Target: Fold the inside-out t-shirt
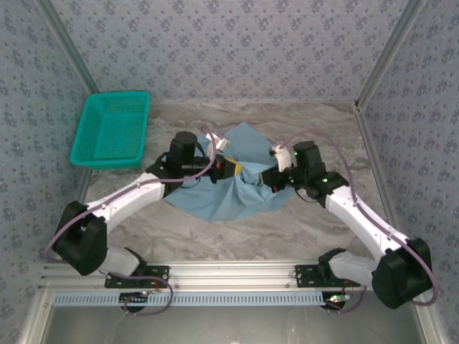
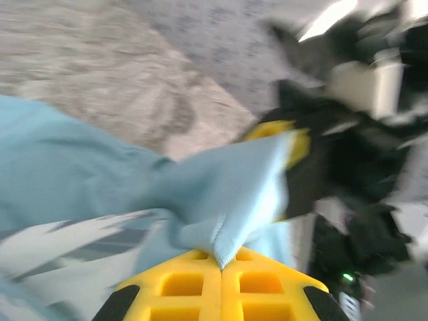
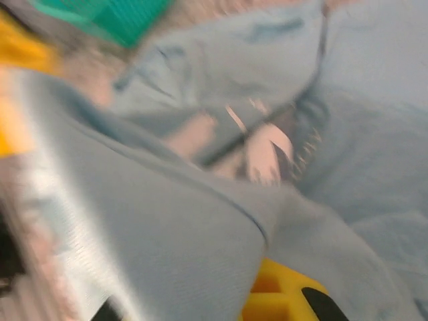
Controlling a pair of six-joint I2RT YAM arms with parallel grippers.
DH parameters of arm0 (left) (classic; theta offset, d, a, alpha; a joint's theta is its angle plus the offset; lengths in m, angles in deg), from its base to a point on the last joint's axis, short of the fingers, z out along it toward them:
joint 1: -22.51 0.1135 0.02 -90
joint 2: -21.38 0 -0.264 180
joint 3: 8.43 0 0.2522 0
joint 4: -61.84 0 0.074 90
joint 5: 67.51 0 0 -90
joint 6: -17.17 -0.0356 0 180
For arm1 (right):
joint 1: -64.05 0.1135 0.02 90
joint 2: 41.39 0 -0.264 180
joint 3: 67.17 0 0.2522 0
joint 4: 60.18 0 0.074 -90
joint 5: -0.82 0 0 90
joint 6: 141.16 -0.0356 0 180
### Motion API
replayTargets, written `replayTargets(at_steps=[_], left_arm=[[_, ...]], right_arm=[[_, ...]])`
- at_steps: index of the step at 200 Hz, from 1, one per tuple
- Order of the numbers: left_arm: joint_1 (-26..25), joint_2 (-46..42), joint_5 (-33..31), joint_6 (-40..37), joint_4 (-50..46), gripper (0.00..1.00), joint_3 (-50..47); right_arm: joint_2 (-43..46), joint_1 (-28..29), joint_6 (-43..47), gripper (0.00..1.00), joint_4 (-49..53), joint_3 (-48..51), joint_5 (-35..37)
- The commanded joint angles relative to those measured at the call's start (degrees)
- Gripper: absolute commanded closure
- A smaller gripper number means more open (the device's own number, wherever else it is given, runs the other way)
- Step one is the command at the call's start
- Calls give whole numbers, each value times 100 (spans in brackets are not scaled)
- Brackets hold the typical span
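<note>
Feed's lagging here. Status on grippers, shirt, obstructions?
Left gripper and right gripper shut on light sky-blue cotton t-shirt, bunched. Teal plastic mesh basket far left, apart.

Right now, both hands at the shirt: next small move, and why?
Probably draw both hands slightly apart. The left hand pinches a fold of the t-shirt, the right hand looks shut on cloth close by, and it lies bunched between them.

We're looking into a robot test cell: patterned cloth walls [image 1: 215, 43] close in behind and to both sides of the left claw [image 1: 231, 169], hung on metal posts [image 1: 68, 50]. Nearer than the claw, an aluminium rail [image 1: 229, 272] carries two arms [image 1: 122, 197] at the edge of a marbled table [image 1: 237, 233].
</note>
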Motion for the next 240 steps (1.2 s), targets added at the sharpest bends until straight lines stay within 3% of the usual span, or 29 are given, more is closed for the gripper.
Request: replayTargets(at_steps=[1, 19, 38, 54, 73, 111, 161, 217, 240], left_arm=[[-33, -1, -1631, -223, -475, 100, 92], [-53, 185, -1743, -233, -525, 99, 209], [-116, 342, -1901, -283, -747, 95, 405], [-178, 328, -2170, -288, -836, 85, 441], [-193, 163, -2299, -279, -901, 62, 396], [-243, -729, -1739, -305, -125, 46, -317], [-532, -606, 169, -520, 153, 47, -174], [-659, -38, 436, -670, -145, 50, 354], [-660, 160, 431, -687, -208, 56, 527]], right_arm=[[420, -385, -1350, 100, -1208, 283, -2069], [429, -573, -2219, 100, -2396, 587, -2551], [345, -602, -2540, 100, -2819, 653, -2684], [287, -606, -2673, 100, -3090, 693, -2718], [187, -621, -3039, 100, -3528, 788, -2708], [75, -642, -2949, 100, -3461, 768, -2485], [83, -642, -2934, 100, -3240, 747, -2376], [176, -659, -2717, 100, -3086, 734, -2297], [200, -658, -2694, 100, -3080, 747, -2283]])
